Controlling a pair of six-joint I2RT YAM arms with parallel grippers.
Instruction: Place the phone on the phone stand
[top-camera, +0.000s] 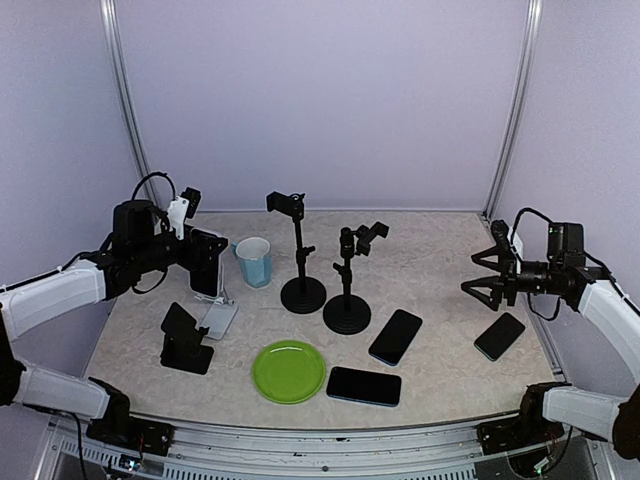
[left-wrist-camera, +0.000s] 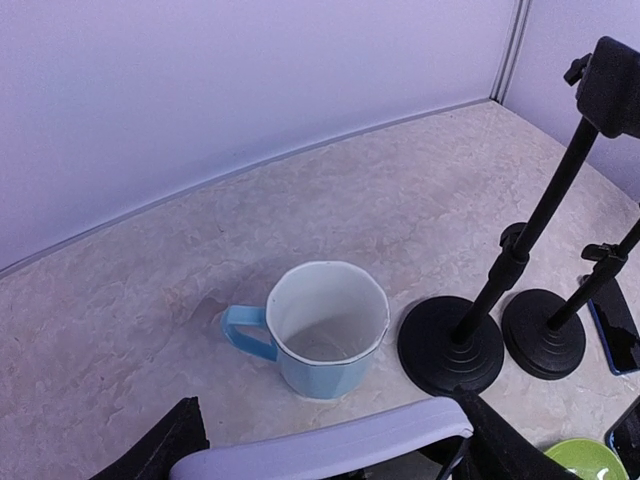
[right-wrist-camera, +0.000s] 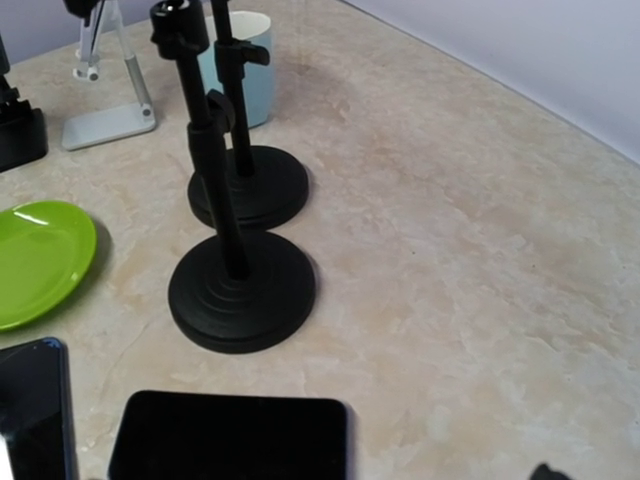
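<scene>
A phone (top-camera: 205, 262) with a dark screen and a lavender case stands upright in my left gripper (top-camera: 200, 255), which is shut on it. In the left wrist view its lavender edge (left-wrist-camera: 320, 445) spans the gap between the two black fingers (left-wrist-camera: 160, 450). It hangs just over a white phone stand (top-camera: 218, 318) at the left; I cannot tell whether they touch. My right gripper (top-camera: 490, 275) hovers open and empty at the right, above the table.
Two tall black stands (top-camera: 303, 290) (top-camera: 347, 310) rise mid-table, and a low black stand (top-camera: 185, 340) sits front left. A blue mug (top-camera: 254, 262) is beside the held phone, a green plate (top-camera: 289, 371) at the front. Three phones lie flat (top-camera: 395, 336) (top-camera: 363, 386) (top-camera: 499, 336).
</scene>
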